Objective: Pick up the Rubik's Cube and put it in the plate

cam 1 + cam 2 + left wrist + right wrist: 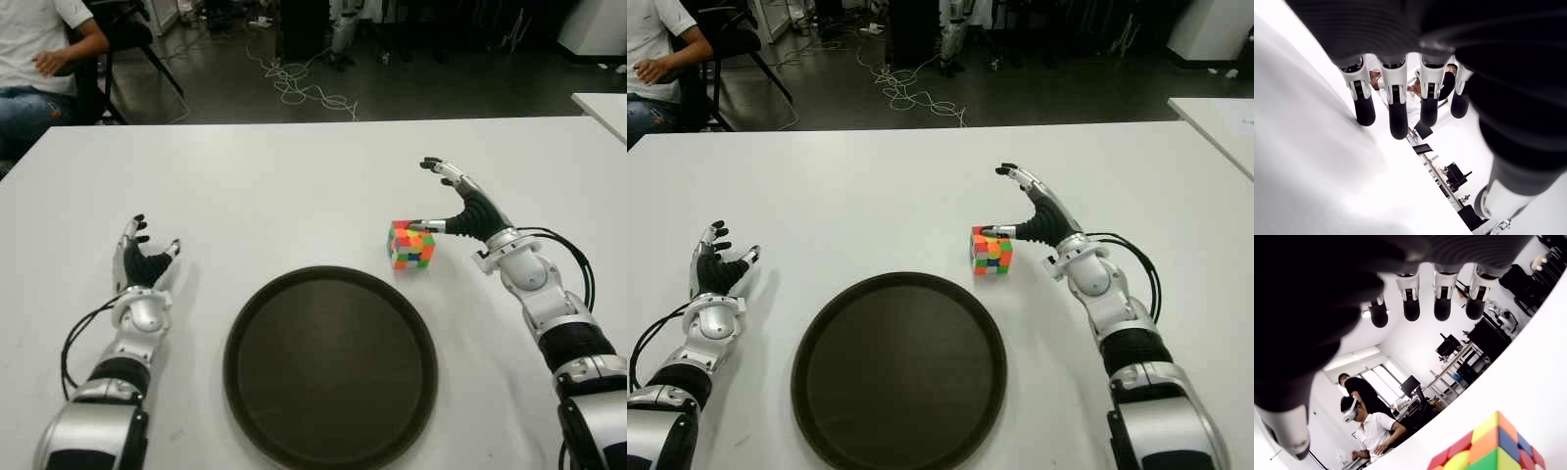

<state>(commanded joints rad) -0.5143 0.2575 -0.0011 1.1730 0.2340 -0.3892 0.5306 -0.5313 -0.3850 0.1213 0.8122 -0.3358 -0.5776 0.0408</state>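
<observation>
The Rubik's Cube (411, 244) sat on the white table (294, 186) just off the round dark plate (330, 365), at about the plate's 1 o'clock, not in it. The right hand (465, 211) was right beside the cube at its 3 o'clock, its fingers (1442, 303) spread wide and gripping nothing, thumb tip at the cube's top edge. The left hand (144, 261) showed at the plate's 9 o'clock, fingers open and empty, and a seated person (39, 59) was beyond the table's far left corner.

right hand (453, 204) spread, left hand (143, 257) relaxed
</observation>
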